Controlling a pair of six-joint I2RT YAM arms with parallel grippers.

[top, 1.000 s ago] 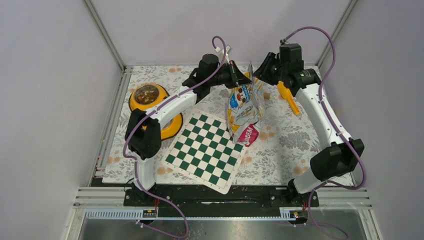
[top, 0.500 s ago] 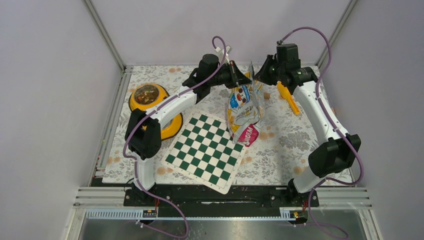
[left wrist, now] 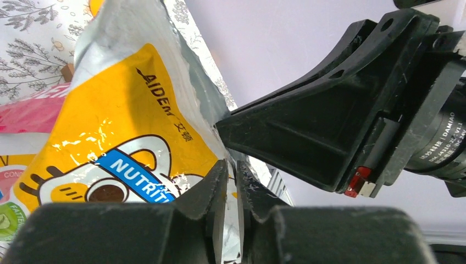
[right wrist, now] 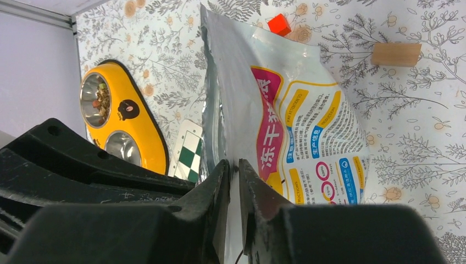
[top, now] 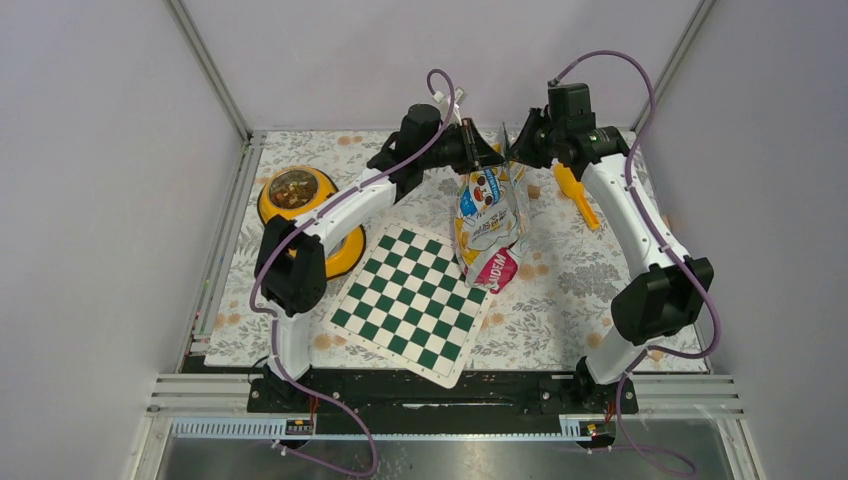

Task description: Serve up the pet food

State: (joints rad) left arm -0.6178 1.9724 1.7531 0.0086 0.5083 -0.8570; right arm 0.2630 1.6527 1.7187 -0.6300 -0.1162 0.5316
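Your left hand (left wrist: pixel 231 165) and right hand (right wrist: pixel 233 165) each pinch the top rim of the yellow foil pet-food bag (left wrist: pixel 126 126); soft, likely slippery film, so hold near corners.

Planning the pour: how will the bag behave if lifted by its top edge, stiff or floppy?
Likely floppy: the bag is thin, creased foil, pinched at its top edge by the left gripper and right gripper. The film is glossy, so it may slip in the pinch. Its lower half looks fuller, so it is probably bottom-heavy and apt to swing.
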